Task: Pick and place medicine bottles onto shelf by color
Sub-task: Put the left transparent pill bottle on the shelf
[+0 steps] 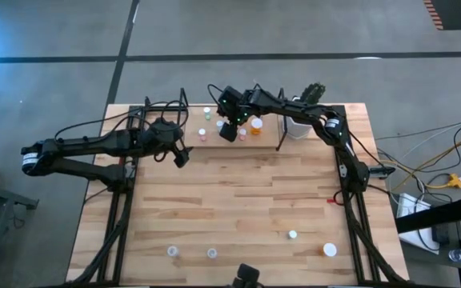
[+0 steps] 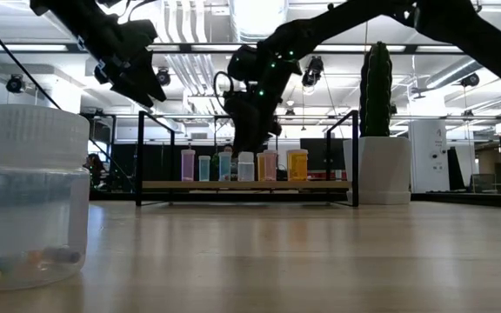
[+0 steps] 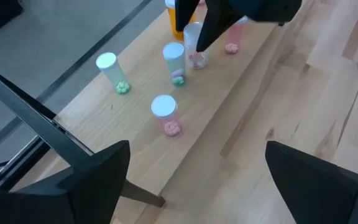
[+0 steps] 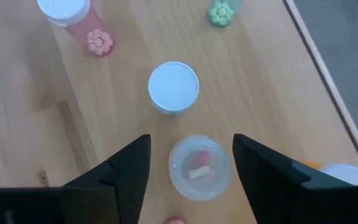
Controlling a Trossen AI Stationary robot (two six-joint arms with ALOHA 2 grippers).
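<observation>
Several small white-capped medicine bottles (image 3: 164, 114); pastel contents

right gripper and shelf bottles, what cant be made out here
- High view: the right gripper covers the bottle under it.
- Right wrist view: the clear bottle sits between the fingers; contact unclear.
- Low view: the shelf is too far off to count the pills in its bottles.

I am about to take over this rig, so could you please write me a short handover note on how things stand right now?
Right hand: open over the shelf, fingers either side of a clear bottle standing there, so it looks just released.
Left hand: open and empty, hovering near the shelf's left end.
Done: about seven bottles stand on the shelf, among them an orange one.
Left: four bottles at the table's near edge, all white-capped.
</observation>
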